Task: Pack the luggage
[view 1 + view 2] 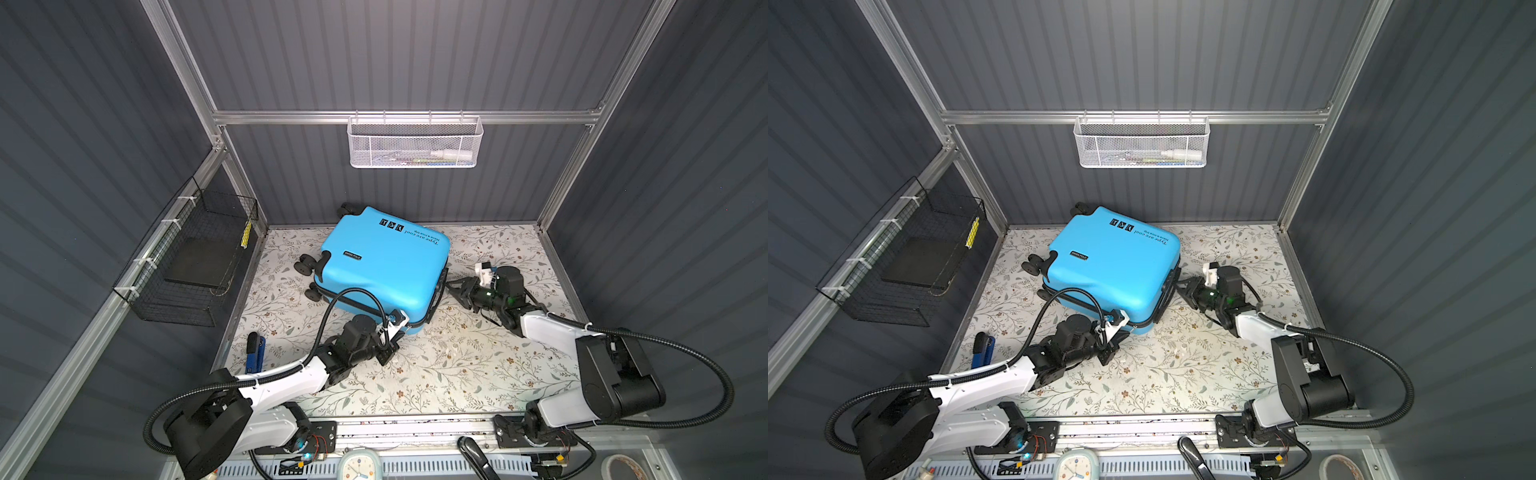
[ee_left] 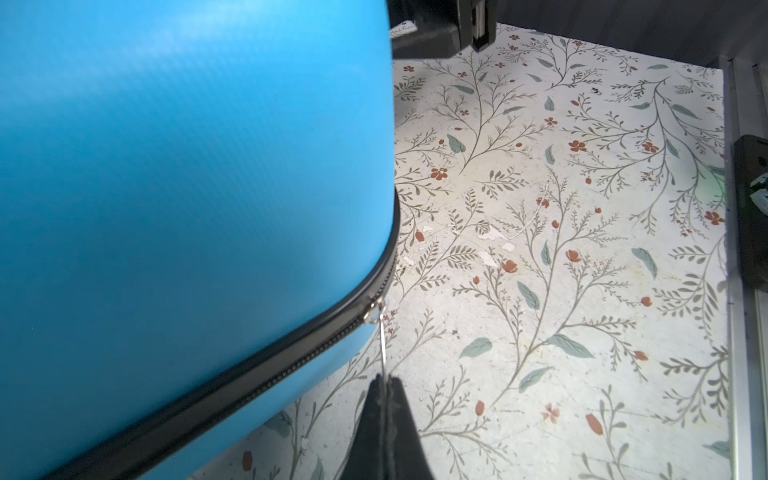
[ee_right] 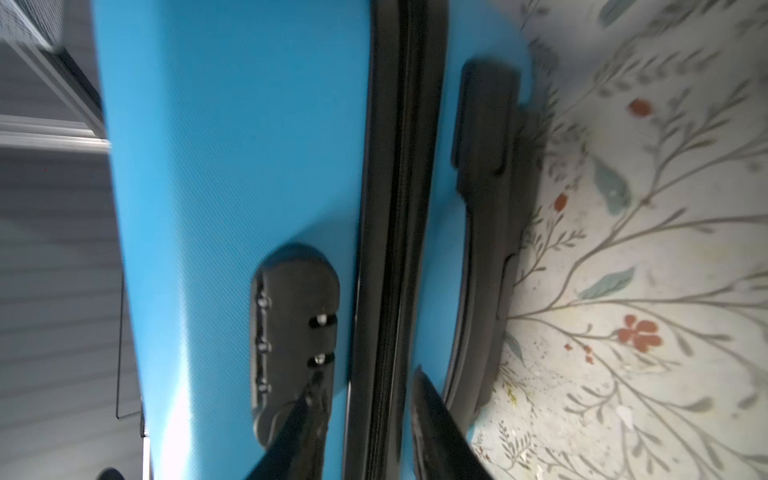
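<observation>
At the near corner: left gripper [image 2: 384,380], pinched shut on the zipper pull [image 2: 381,336]. Behind it: blue suitcase [image 1: 382,266], flat, shells together. Farther: right gripper [image 3: 366,374], jaws spread astride the zipper seam [image 3: 395,208] beside the combination lock [image 3: 291,332]. Risk: the thin pull may slip if tugged off-track.

A white mesh basket [image 1: 413,143] hangs on the back rail, with a white bottle [image 1: 451,155] lying inside. A black wire basket [image 1: 187,266] on the left rail holds a dark flat slab [image 1: 199,259]. A blue-and-black tool [image 1: 254,351] lies at the left edge of the floral surface [image 1: 457,374]. An alarm clock [image 1: 359,465] and a tape roll [image 1: 623,467] sit beyond the surface's front edge.
</observation>
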### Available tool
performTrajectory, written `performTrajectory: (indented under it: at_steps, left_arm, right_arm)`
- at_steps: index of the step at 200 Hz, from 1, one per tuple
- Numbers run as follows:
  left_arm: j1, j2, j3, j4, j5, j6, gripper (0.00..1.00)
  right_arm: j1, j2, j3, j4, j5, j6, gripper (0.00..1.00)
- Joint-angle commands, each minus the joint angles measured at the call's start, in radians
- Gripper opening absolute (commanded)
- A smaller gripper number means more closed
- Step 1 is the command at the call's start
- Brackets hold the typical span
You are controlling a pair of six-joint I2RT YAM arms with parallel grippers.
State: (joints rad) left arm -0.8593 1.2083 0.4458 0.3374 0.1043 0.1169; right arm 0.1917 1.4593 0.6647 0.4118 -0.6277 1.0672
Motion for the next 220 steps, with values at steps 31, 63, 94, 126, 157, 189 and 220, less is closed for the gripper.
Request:
performTrajectory:
  at_steps: [31, 63, 94, 126, 157, 189, 220]
  left_arm:
    - [-0.03, -0.017, -0.021, 0.042, 0.051, 0.003, 0.0]
    - [-0.03, -0.015, -0.016, 0.034, 0.047, 0.013, 0.0]
    - [-0.03, -0.019, -0.019, 0.028, 0.044, 0.02, 0.0]
    - [-0.03, -0.023, -0.019, 0.026, 0.047, 0.027, 0.0]
    - [-0.03, -0.019, -0.002, -0.002, 0.064, 0.047, 0.0]
    - [-0.031, 0.01, 0.03, -0.033, 0.107, 0.066, 0.0]
    - [-0.038, 0.049, 0.051, 0.0, 0.137, 0.078, 0.0]
  right_arm:
    - [-0.115, 0.091, 0.315, -0.208, -0.073, -0.164, 0.69]
    - [-0.119, 0.29, 0.589, -0.308, -0.145, -0.215, 0.75]
    - [-0.105, 0.461, 0.811, -0.407, -0.206, -0.259, 0.76]
    - [-0.067, 0.534, 0.934, -0.513, -0.24, -0.338, 0.73]
    - [-0.043, 0.521, 0.887, -0.503, -0.243, -0.352, 0.64]
    - [-0.034, 0.482, 0.793, -0.443, -0.239, -0.332, 0.53]
    - [-0.028, 0.458, 0.74, -0.421, -0.228, -0.326, 0.44]
